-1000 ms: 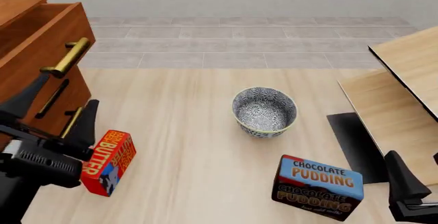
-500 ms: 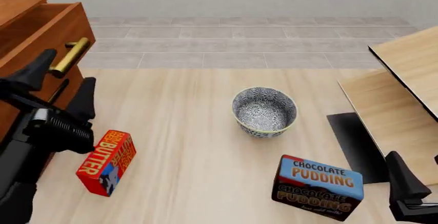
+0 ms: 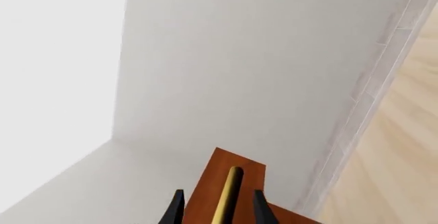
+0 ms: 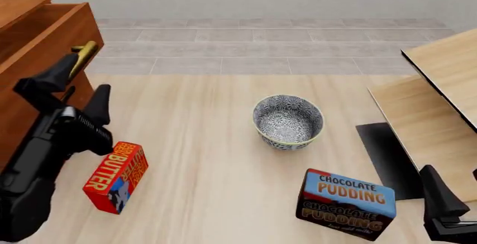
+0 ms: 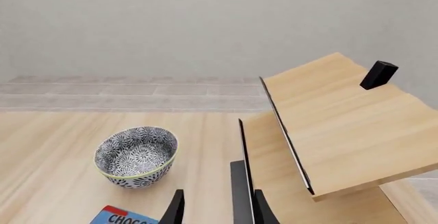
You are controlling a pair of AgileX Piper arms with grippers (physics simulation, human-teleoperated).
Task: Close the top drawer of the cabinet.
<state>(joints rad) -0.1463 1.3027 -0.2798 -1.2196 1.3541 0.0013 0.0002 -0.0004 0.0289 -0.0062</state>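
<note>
The cabinet (image 4: 17,107) stands at the table's left edge. Its top drawer (image 4: 52,46) is pulled out, and the drawer's brass bar handle (image 4: 84,53) sticks forward. My left gripper (image 4: 78,87) is open right at that handle, its upper finger overlapping the bar's lower end. In the left wrist view the brass handle (image 3: 229,185) runs between the two fingertips (image 3: 176,209) of the left gripper (image 3: 217,211), over the drawer front (image 3: 239,160). My right gripper (image 4: 456,195) hangs open and holds nothing at the near right corner. The right gripper (image 5: 217,208) also shows in its own wrist view.
A patterned bowl (image 4: 287,121) sits mid-table. A red butter box (image 4: 115,176) lies just right of my left arm. A chocolate pudding box (image 4: 346,202) lies near the right gripper. Pale wood panels (image 4: 439,87) on a black base (image 4: 384,154) fill the right side.
My left gripper has risen and swung up from beside the butter box to the top drawer's handle. The right arm has not moved.
</note>
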